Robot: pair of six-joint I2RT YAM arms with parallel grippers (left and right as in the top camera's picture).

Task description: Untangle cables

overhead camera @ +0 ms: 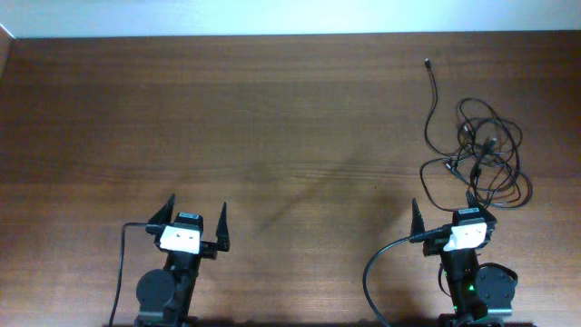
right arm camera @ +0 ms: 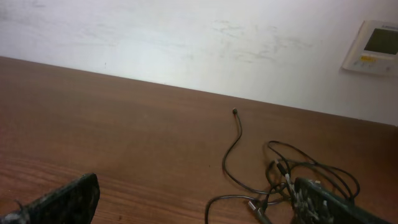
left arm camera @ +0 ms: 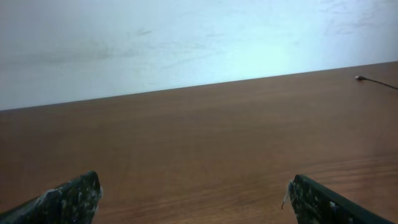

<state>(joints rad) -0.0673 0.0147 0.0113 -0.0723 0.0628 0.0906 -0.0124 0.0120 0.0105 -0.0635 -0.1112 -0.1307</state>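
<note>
The cables (overhead camera: 481,154) lie in a loose black tangle on the right side of the wooden table, one cord running away to a small plug (overhead camera: 428,63). My right gripper (overhead camera: 445,207) stands open just in front of the tangle, nothing between its fingers. In the right wrist view the cables (right arm camera: 292,171) lie ahead to the right, with the right finger (right arm camera: 323,202) overlapping their near loops. My left gripper (overhead camera: 197,205) is open far to the left, over bare wood. The left wrist view shows only a cord end (left arm camera: 373,80) at the far right.
The wooden table (overhead camera: 272,118) ends at a white wall along the back. A white wall panel (right arm camera: 376,46) hangs at upper right in the right wrist view. Thick black arm wires (overhead camera: 381,272) curl beside both bases at the front edge.
</note>
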